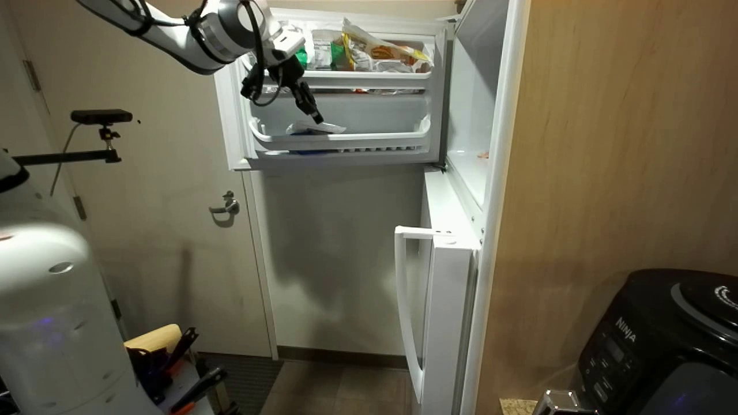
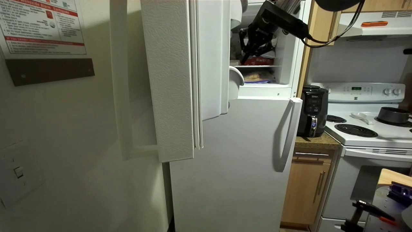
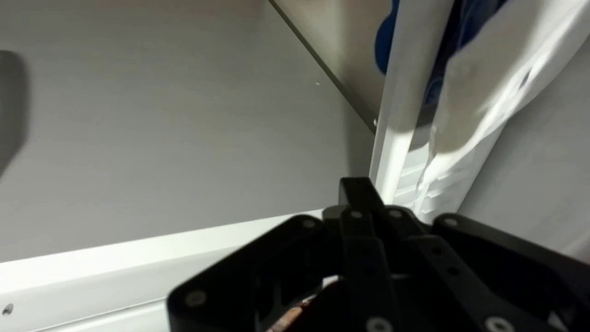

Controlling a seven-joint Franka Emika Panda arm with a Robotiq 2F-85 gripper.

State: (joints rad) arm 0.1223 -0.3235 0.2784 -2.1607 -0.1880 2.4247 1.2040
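My gripper [image 1: 317, 119] is shut, its black fingertips pressed together with nothing visible between them. It points down beside the inside of the open freezer door. In an exterior view it seems close to a white package [image 1: 317, 128] lying in the lower door rack [image 1: 369, 140]; whether they touch I cannot tell. The wrist view shows that white package [image 3: 479, 101] to the right of the fingertips, with dark blue behind it. Above, bagged food [image 1: 383, 55] fills the upper door rack [image 1: 369, 75]. In an exterior view the gripper [image 2: 243, 61] partly hides the freezer interior.
The freezer door [image 2: 170, 80] stands open. Inside are a red package [image 2: 259, 61] and a bag on the freezer floor [image 2: 257, 76]. Below is the fridge door [image 1: 452, 323] with its handle [image 1: 403, 300]. A black air fryer [image 1: 663, 340] stands beyond a wood panel [image 1: 605, 144].
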